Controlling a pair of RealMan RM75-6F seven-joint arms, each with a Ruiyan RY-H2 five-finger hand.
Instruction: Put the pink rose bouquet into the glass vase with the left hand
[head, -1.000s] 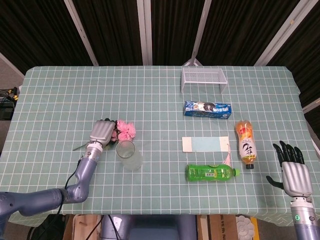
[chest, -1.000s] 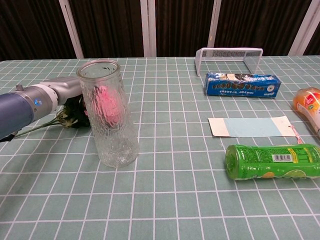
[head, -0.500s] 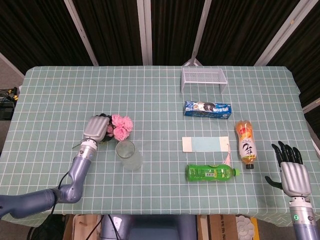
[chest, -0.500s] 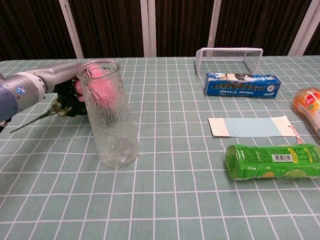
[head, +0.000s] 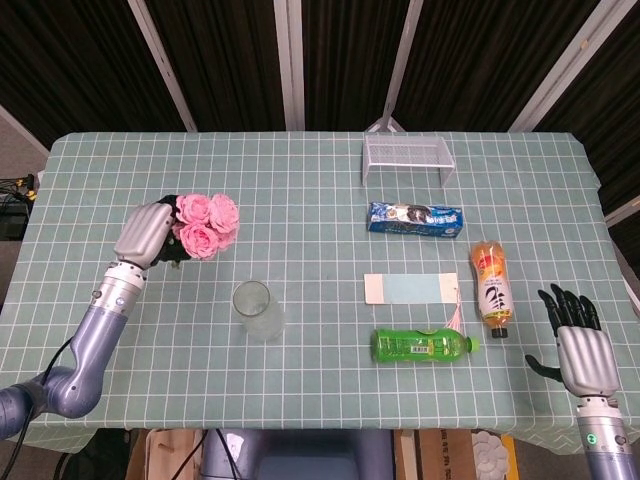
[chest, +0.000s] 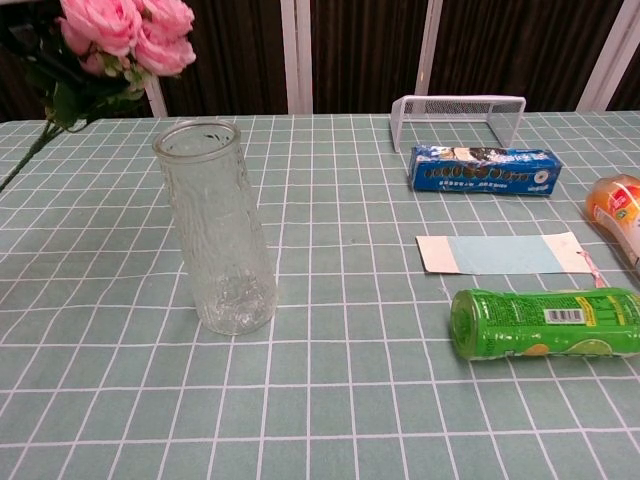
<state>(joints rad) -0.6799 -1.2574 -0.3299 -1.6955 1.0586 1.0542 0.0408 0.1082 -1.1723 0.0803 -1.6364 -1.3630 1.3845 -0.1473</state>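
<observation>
My left hand (head: 143, 234) grips the pink rose bouquet (head: 205, 223) by its dark leafy stems and holds it up off the table, left of and behind the vase. In the chest view the blooms (chest: 128, 30) hang at the top left, above the vase's rim level, with a thin stem trailing down to the left; the hand itself is out of that frame. The glass vase (head: 255, 309) stands upright and empty, also seen as the textured glass vase (chest: 217, 232) in the chest view. My right hand (head: 577, 342) hovers at the table's right front corner, fingers spread, holding nothing.
Right of the vase lie a green bottle (head: 421, 346), a pale blue card (head: 411, 288), an orange bottle (head: 491, 284) and a blue cookie pack (head: 415, 217). A white wire rack (head: 407, 155) stands at the back.
My left hand has lifted the bouquet off the table and carried it up and to the left, away from the vase. The right hand has barely shifted.
</observation>
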